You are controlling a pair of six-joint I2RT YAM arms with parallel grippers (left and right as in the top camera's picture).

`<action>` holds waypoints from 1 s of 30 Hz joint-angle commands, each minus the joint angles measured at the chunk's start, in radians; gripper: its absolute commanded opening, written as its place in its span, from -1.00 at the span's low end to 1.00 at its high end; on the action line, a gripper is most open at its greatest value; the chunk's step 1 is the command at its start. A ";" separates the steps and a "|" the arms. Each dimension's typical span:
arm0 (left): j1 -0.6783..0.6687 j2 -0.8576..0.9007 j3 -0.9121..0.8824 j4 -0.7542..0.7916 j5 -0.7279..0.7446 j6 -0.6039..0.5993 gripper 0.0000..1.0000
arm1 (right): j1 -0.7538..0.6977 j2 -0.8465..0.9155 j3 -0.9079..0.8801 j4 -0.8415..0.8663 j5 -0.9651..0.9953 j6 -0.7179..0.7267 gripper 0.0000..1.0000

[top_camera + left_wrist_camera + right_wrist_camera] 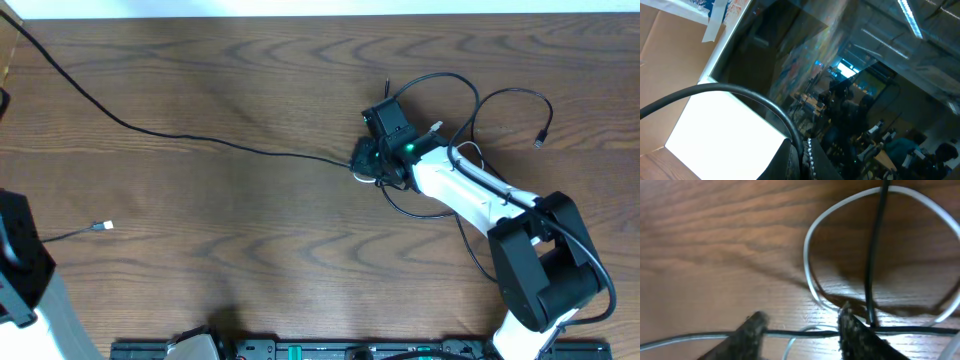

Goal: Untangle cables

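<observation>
Right of the table's middle, the cables (385,175) bunch into a small knot, and the right gripper (368,162) is down on it. One long black cable (170,133) runs out of the knot to the far left corner. A second black cable (500,93) loops off to the far right and ends in a small plug (541,139). The white cable (812,275) shows best from the right wrist, as a loop lying flat on the wooden table (250,270) with a black strand crossing over it.

In that view the right gripper's fingers (855,335) stand apart, straddling a thin cord that lies across the gap. The gap is much wider than the cord, so nothing is pinched yet.

The left gripper (802,160) is raised at the left edge, its camera aimed at the room, and its fingers are shut. A dark cord (740,92) arcs down to them, but I cannot tell whether it is clamped.

To do this pick well, the right fingers should probably close on one strand alone, just beside the crossing rather than on it. Catching two cords would likely drag the whole bundle along. A low, slow pull away from the knot, along the strand's own line, should let the loop slide free instead of cinching. The white loop looks the likeliest to snag on the black strand over it.
</observation>
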 commanded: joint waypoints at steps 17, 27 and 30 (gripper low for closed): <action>0.003 0.007 0.011 -0.006 0.010 -0.005 -0.85 | -0.057 -0.044 0.006 -0.136 -0.252 -0.230 0.09; 0.003 0.011 0.011 -0.021 0.010 -0.005 -0.85 | -0.048 -0.055 0.005 -0.165 -0.299 -0.404 0.21; 0.003 0.011 0.011 -0.022 0.010 -0.005 -0.85 | -0.034 -0.055 0.005 -0.182 -0.267 -0.404 0.10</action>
